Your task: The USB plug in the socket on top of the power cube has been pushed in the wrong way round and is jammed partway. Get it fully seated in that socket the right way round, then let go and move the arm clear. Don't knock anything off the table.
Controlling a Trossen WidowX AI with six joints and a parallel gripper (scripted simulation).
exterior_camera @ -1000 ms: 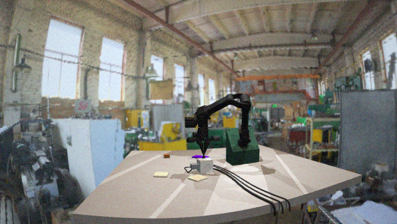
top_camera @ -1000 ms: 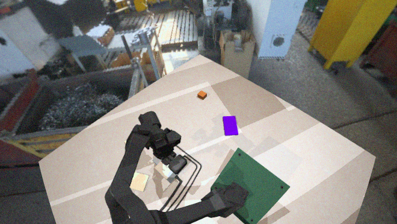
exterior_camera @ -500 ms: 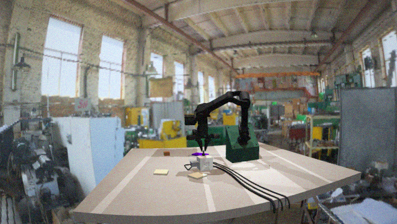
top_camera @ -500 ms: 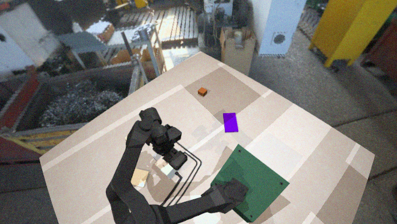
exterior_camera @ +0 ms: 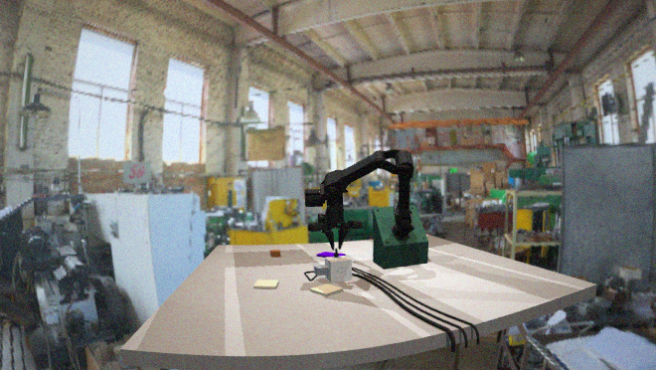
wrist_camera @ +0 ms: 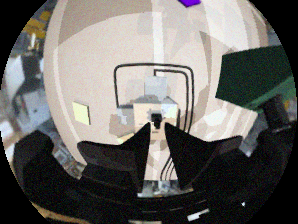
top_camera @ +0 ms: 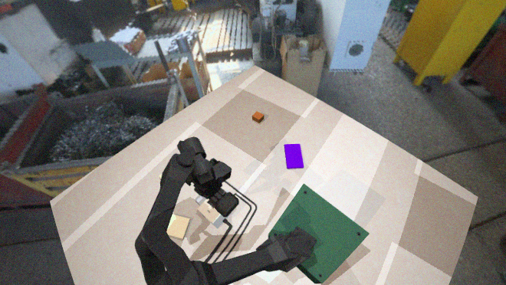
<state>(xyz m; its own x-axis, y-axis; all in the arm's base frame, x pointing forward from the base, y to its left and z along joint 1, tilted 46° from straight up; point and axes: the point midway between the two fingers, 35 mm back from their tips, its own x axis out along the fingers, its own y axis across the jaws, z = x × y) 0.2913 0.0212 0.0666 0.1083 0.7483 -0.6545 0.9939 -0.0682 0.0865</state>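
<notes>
The pale power cube (top_camera: 208, 211) (exterior_camera: 339, 270) (wrist_camera: 142, 111) stands on the table. The black USB plug (exterior_camera: 336, 254) (wrist_camera: 156, 120) stands upright in the cube's top socket, its upper part sticking out. Its depth and which way round it is are too small to tell. My gripper (exterior_camera: 336, 248) (wrist_camera: 157, 125) points straight down just above the plug, fingers slightly parted with a narrow gap, holding nothing. In the top view the arm hides the plug and the fingertips.
Grey plugs (exterior_camera: 320, 271) (wrist_camera: 156, 86) with black cables stick out of the cube's sides. Cables run off the table edge. A pale pad (top_camera: 179, 226) (exterior_camera: 326, 288) lies beside the cube, another (exterior_camera: 265, 283) (wrist_camera: 81, 113) farther off. A purple card (top_camera: 294, 156) and an orange-brown block (top_camera: 257, 116) (exterior_camera: 275, 253) lie beyond.
</notes>
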